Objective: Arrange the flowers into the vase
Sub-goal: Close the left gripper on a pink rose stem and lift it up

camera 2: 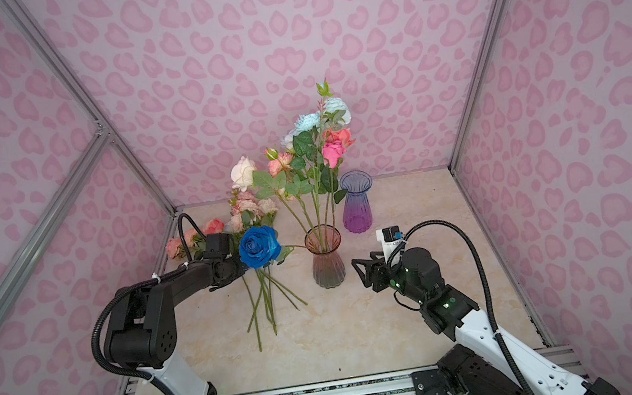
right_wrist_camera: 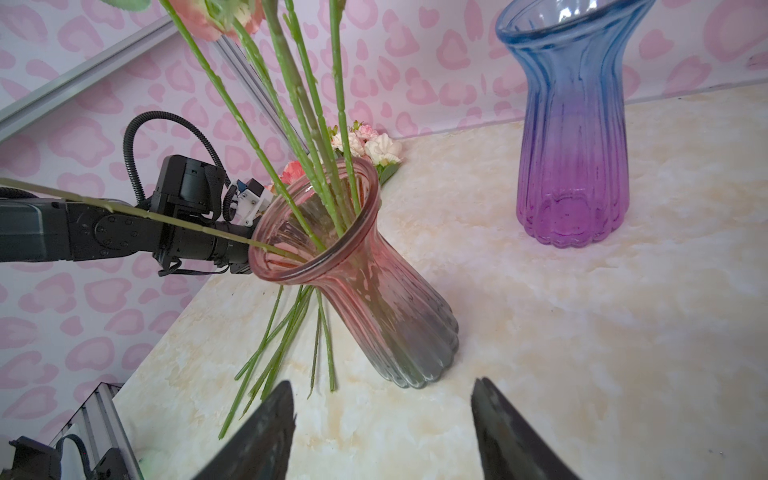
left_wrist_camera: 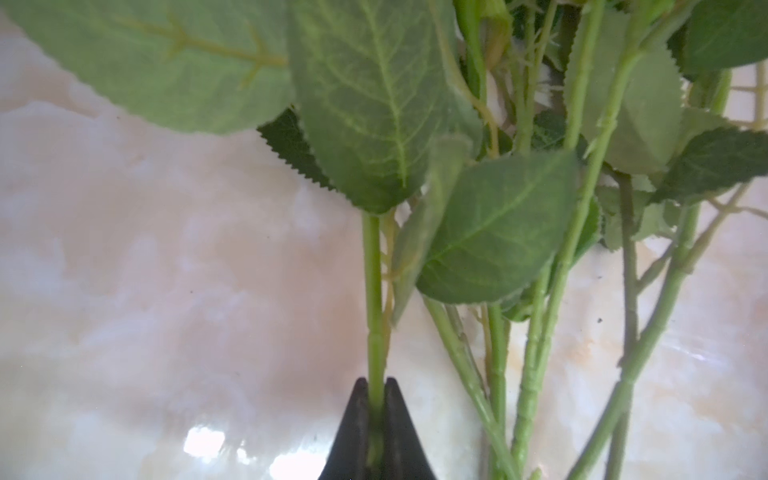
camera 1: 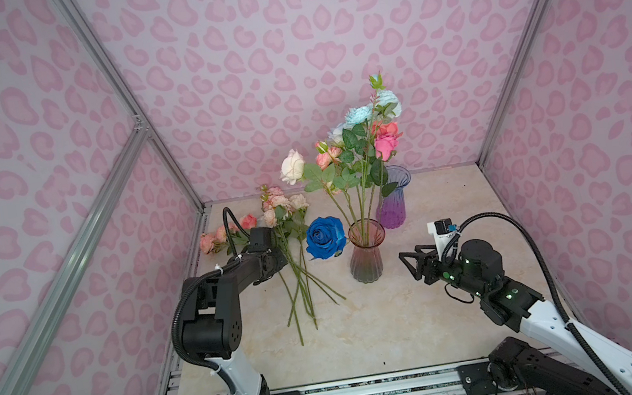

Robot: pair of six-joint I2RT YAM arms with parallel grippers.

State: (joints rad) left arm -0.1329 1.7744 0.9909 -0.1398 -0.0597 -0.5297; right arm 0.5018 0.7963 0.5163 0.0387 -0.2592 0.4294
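Black-and-white arms [camera 1: 242, 368], corrugated black cables [camera 1: 491, 214]

Robot test booth (pink heart-print walls [camera 1: 281, 23], aluminium frame [camera 1: 64, 271], marble-look tabletop [camera 1: 407, 320])

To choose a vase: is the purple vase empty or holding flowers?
Empty: no stems show inside the purple vase; the standing stems enter the pink vase.

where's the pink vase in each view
In a top view: pink vase mid-table, right of the blue rose.
In a top view: pink vase mid-table too, right of that rose.
Left wrist: not in it; only stems and leaves.
Right wrist: mid-picture, mouth toward the camera.
Landmark: the empty purple vase, near it in all three.
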